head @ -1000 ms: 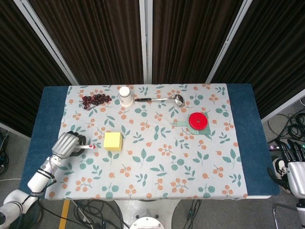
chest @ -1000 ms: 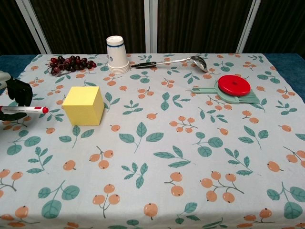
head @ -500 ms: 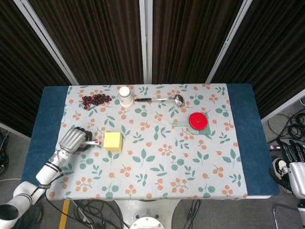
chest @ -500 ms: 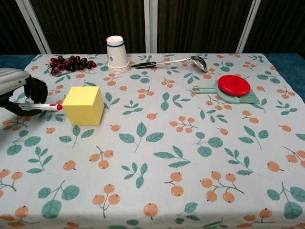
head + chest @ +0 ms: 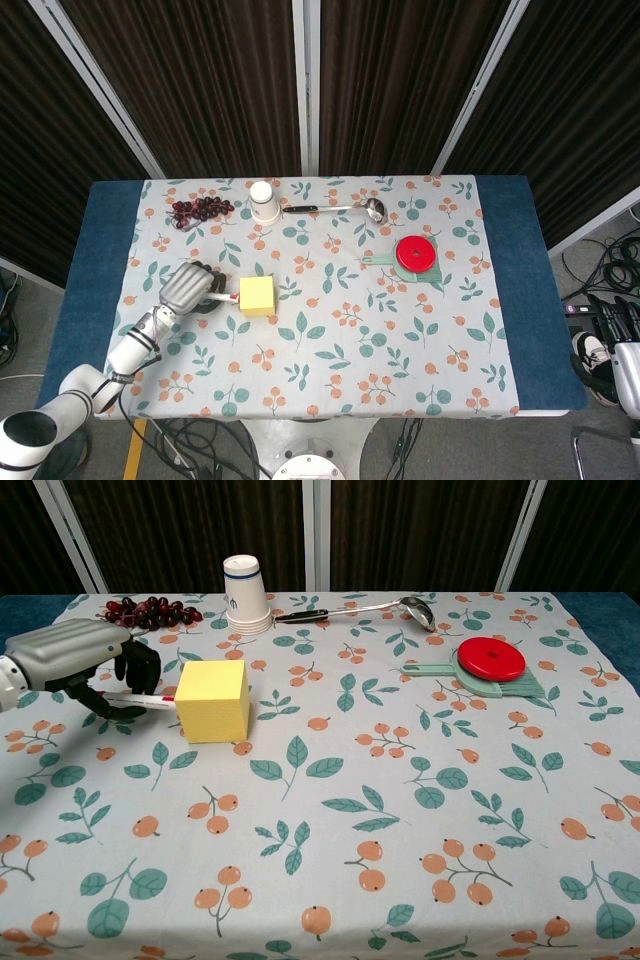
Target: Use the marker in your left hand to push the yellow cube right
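Chest view: left hand (image 5: 85,660) near the worktop's left edge, metallic back and dark fingers curled around the white marker (image 5: 135,699), held level with its tip against the left face of the yellow cube (image 5: 213,700). Moved rightward since a second ago, when the red-capped tip hung clear of the cube; cube likewise carried rightward across the floral tablecloth (image 5: 420,810), so the push looks under way and working, with more travel possible. Cube matte, sharp-edged, probably foam or light plastic, sliding easily on the cloth. Toward the far edge, a cluster of dark glossy grapes (image 5: 148,612), an upturned paper cup (image 5: 246,595) and a shiny steel ladle (image 5: 360,609); toward the right, a red disc (image 5: 491,659) on a pale green slotted piece (image 5: 500,687). Right hand (image 5: 628,370) barely in sight off the worktop's right edge, pose impossible to tell.
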Controlling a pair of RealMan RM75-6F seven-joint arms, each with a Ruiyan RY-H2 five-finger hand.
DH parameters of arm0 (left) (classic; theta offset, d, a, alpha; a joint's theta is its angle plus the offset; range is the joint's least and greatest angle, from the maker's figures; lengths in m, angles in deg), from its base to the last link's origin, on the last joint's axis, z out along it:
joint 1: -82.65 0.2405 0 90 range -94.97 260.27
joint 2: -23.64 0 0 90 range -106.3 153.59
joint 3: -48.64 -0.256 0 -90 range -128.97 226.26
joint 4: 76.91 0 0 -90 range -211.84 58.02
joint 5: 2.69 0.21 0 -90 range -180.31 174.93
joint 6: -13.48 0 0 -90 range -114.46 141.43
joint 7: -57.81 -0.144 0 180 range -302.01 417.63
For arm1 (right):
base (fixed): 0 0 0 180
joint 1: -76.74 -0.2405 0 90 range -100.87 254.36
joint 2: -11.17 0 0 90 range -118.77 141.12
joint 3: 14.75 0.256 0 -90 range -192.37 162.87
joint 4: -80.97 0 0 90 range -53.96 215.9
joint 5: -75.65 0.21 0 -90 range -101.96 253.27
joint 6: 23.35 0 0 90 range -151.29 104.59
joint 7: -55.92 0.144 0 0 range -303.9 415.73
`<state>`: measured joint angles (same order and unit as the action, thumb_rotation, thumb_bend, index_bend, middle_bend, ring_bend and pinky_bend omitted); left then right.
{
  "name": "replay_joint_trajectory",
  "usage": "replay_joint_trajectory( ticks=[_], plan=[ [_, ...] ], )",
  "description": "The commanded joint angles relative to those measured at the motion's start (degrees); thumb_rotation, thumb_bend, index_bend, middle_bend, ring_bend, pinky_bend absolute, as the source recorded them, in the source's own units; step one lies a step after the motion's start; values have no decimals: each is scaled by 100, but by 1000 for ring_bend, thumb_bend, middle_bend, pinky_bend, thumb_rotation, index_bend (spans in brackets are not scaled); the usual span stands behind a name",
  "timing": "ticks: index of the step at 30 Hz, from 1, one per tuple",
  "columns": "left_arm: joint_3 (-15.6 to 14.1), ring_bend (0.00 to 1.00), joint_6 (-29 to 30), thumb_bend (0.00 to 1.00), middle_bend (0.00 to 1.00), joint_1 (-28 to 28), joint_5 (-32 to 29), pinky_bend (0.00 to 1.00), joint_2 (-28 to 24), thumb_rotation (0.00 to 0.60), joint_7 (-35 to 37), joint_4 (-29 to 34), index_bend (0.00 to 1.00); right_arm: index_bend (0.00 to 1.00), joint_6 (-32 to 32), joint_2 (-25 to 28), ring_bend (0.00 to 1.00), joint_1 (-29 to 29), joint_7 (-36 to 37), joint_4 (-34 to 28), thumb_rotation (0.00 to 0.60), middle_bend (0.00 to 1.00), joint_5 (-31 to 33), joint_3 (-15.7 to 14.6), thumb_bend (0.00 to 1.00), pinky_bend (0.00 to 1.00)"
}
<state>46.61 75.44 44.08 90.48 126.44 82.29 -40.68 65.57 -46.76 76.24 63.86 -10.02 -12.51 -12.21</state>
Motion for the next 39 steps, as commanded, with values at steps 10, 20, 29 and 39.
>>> replay_joint_trajectory(
  ticks=[10, 20, 29, 39],
  plan=[
    [347, 514, -434, 409, 710, -457, -272, 477, 130, 600, -544, 490, 690, 5, 43, -5, 0, 53, 92, 76, 600, 138, 15, -4, 222, 75],
    [483, 514, -743, 410, 710, -691, -455, 477, 207, 600, -790, 617, 690, 5, 43, -17, 0, 54, 171, 123, 600, 138, 15, 13, 222, 75],
    [254, 514, -670, 410, 710, -341, -516, 477, -30, 600, -954, 812, 690, 6, -30, -55, 0, 9, 268, 232, 600, 138, 1, 18, 222, 75],
    [680, 514, -1118, 410, 711, -799, -810, 477, 249, 600, -1235, 964, 690, 5, 18, -47, 0, 87, 388, 352, 600, 138, 75, 12, 222, 75]
  ],
)
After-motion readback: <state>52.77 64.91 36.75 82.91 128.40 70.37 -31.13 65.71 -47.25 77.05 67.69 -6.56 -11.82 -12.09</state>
